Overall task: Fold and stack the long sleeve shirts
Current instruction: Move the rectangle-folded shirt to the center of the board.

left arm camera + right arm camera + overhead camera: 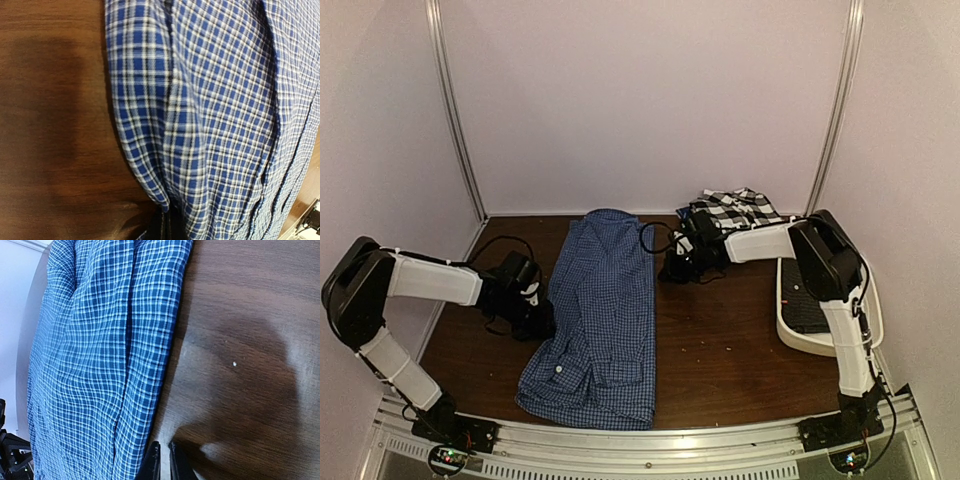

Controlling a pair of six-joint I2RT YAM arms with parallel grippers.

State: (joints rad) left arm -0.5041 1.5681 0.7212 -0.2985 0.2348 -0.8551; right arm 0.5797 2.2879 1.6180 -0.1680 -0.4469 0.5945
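Note:
A blue-and-white fine-check long sleeve shirt (pixel 600 310) lies lengthwise down the middle of the brown table (pixel 720 340), folded into a long strip. My left gripper (pixel 542 312) is at its left edge, shut on a pinch of the checked cloth (pixel 200 125), which bunches into the dark jaws of the left gripper (pixel 167 227). My right gripper (pixel 672 262) is low beside the shirt's right edge (pixel 100 365). The right gripper (pixel 164 465) is shut, with only a sliver of table showing between the tips and no cloth there. A black-and-white large-check shirt (pixel 735 210) lies crumpled at the back right.
A white plastic tub (pixel 800 343) stands at the right edge, partly behind my right arm. White walls with metal corner rails close in the back and both sides. An aluminium rail runs along the near edge.

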